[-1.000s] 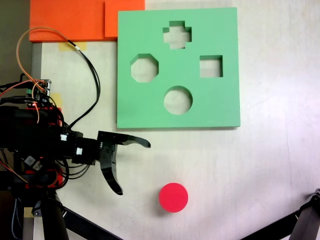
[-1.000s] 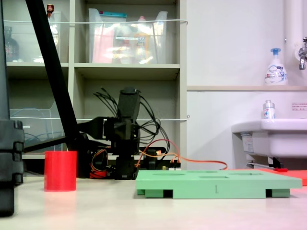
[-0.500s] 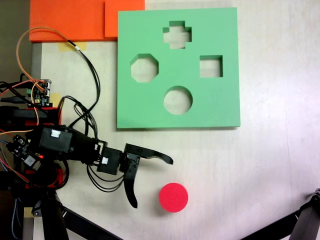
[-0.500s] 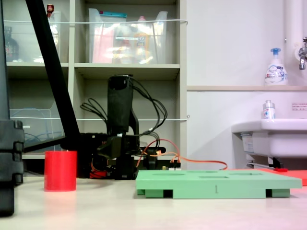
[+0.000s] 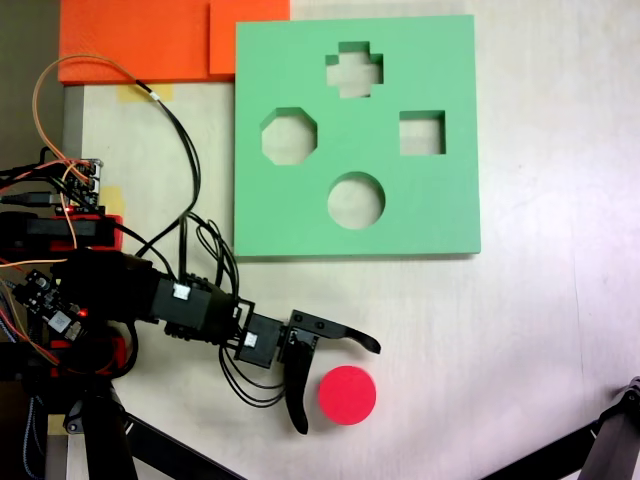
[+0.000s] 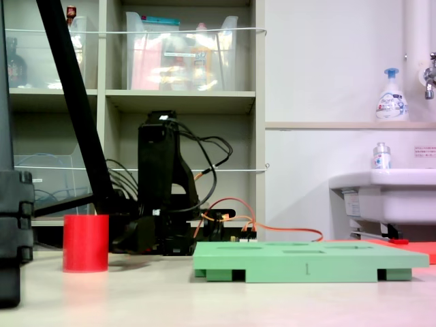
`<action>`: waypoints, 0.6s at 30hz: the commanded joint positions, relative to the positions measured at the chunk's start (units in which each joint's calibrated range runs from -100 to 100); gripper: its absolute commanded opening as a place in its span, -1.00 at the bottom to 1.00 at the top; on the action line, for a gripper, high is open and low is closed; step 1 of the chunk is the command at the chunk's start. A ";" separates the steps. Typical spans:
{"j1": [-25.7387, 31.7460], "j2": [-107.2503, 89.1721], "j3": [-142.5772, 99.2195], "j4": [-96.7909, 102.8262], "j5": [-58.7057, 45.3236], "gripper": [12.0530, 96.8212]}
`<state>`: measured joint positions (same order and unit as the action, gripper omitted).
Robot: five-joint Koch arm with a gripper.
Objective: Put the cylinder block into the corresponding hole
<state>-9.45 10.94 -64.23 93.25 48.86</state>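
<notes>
One arm reaches in from the left of a fixed view, its gripper spread wide, one jaw above and one left of the cylinder block, not closed on it. Block stands upright on the table, below the green board. Round hole empty, well apart from the block.

Beige shelving unit behind tabletop; white wall; white sink right, soap bottle above.
</notes>
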 commanded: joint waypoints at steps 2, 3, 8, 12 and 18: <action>-0.83 2.60 3.62 6.75 1.61 0.95; -0.93 3.72 4.81 6.75 1.90 0.95; -1.76 5.82 6.71 6.75 2.30 0.53; -1.86 5.68 6.51 6.75 2.30 -0.01; -1.76 5.82 5.21 6.75 2.30 -0.34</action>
<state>-11.21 16.96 -58.75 93.25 50.92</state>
